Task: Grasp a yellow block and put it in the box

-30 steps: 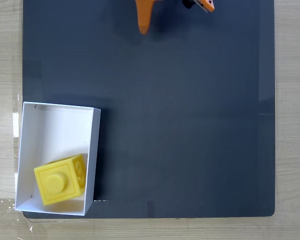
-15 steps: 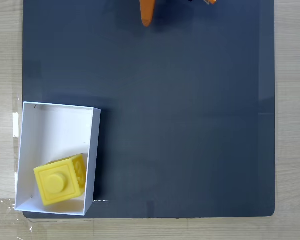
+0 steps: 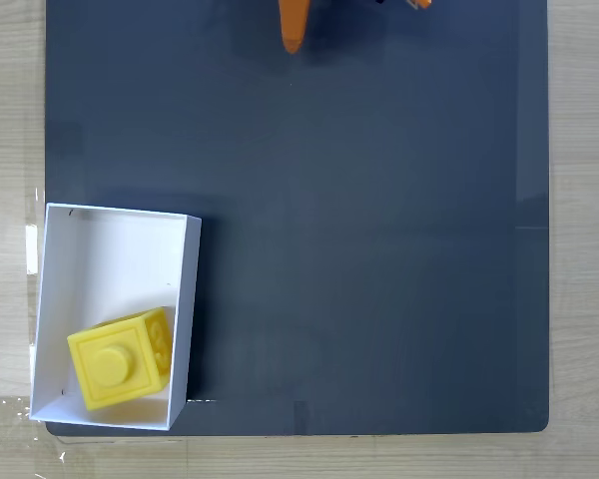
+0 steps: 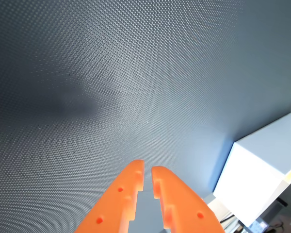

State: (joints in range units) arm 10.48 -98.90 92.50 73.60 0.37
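1. The block (image 3: pixel 120 359) is a bright yellow plastic cube with one round raised stud on top and faint raised shapes on its right side face; it sits slightly turned against the box's walls.
2. It lies inside the box (image 3: pixel 56 299), in the near part, with its right side close to the right wall and bare white floor beyond it on the far side.
3. The box is a white, shallow rectangle with thin upright walls, set a little askew at the near-left corner of the dark mat (image 3: pixel 379 249) in the fixed view; its left wall sits about along the mat's left edge, beside the wooden counter (image 3: pixel 10 120).
4. In the wrist view a white corner of the box (image 4: pixel 262 170) shows at the lower right.
5. The pincer (image 4: pixel 147 169) is orange; its two tips stand close together with only a thin slit between them, holding nothing, over bare mat.
6. In the fixed view one orange tip of the pincer (image 3: pixel 294 28) pokes in at the far edge of the mat, well apart from the box.
7. The mat's middle, right side and far half lie open; its near and right edges end just short of the counter's pale wood.
8. Count: one block, one box, one pincer, one mat.
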